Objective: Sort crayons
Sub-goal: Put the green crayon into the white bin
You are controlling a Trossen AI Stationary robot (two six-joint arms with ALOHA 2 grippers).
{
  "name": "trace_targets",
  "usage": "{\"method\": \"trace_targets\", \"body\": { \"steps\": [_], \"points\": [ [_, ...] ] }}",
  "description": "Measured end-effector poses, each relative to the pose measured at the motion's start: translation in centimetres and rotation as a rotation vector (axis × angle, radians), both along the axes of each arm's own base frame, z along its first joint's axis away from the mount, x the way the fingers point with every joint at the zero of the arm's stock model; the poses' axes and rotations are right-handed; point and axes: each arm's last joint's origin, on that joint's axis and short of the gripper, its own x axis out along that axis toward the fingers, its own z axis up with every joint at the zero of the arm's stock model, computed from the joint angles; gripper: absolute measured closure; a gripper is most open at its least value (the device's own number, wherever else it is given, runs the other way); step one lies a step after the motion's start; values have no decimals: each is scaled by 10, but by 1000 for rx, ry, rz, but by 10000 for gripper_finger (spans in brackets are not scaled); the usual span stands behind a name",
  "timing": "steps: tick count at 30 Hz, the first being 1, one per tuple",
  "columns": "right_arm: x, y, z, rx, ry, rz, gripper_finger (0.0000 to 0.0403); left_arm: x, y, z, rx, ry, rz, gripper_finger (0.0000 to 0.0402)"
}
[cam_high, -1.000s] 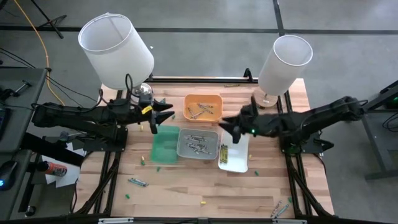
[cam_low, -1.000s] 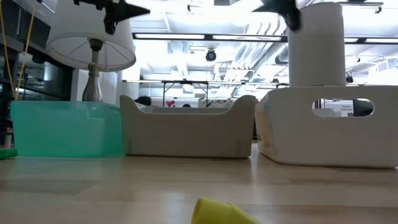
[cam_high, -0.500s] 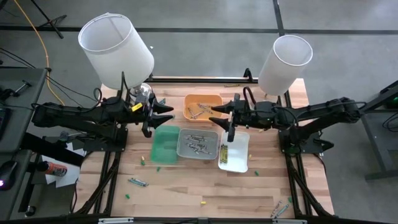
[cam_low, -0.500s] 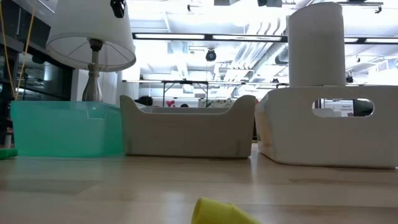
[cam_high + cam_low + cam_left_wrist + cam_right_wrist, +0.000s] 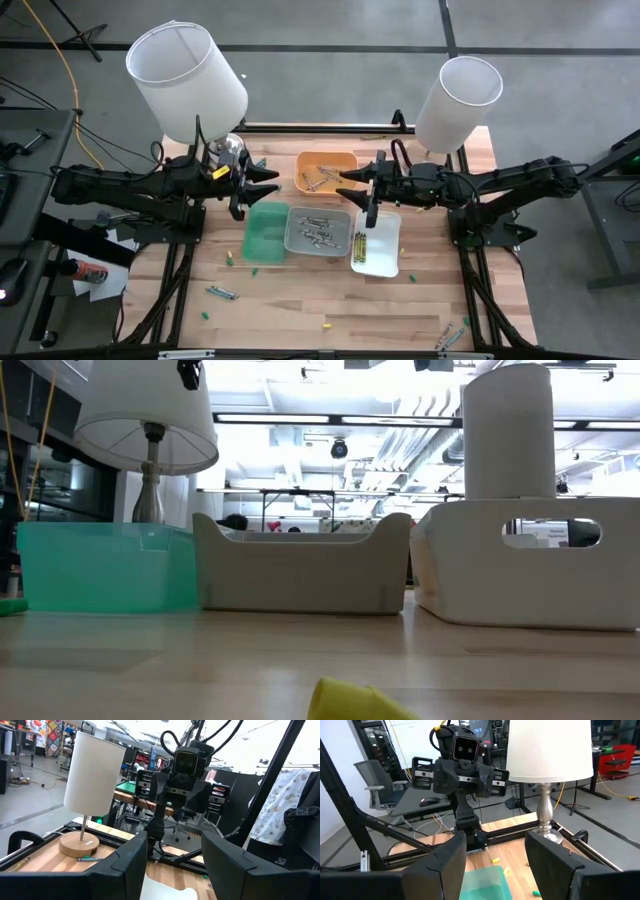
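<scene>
Both end effectors open, empty, unmoved since half-second ago: left (image 5: 262,186), right (image 5: 358,193); crayons (image 5: 318,231) unchanged.

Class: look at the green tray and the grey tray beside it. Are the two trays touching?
Yes. In the low view the green tray overlaps the grey tray with no gap visible, and the high view shows their sides flush.
</scene>
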Motion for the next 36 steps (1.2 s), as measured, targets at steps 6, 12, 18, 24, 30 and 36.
{"method": "trace_targets", "body": {
  "steps": [6, 12, 18, 24, 30, 36],
  "points": [
    [-1, -4, -1, 80, -13, -133, 207, 0, 0, 0, 0, 0, 1, 229],
    [-2, -12, -10, 192, 44, -238, 207, 0, 0, 0, -1, 0, 1, 229],
    [-4, -20, -23, 306, 135, -293, 207, 0, 0, 0, -1, 0, 1, 229],
    [-5, -19, -27, 312, 177, -259, 207, 0, 0, 0, -1, 0, 1, 229],
    [-4, -16, -27, 312, 204, -158, 207, 0, 0, 0, -2, 0, 7, 229],
    [-4, -16, -27, 312, 206, -151, 207, 0, 2, 0, -32, -2, 70, 229]
  ]
}}
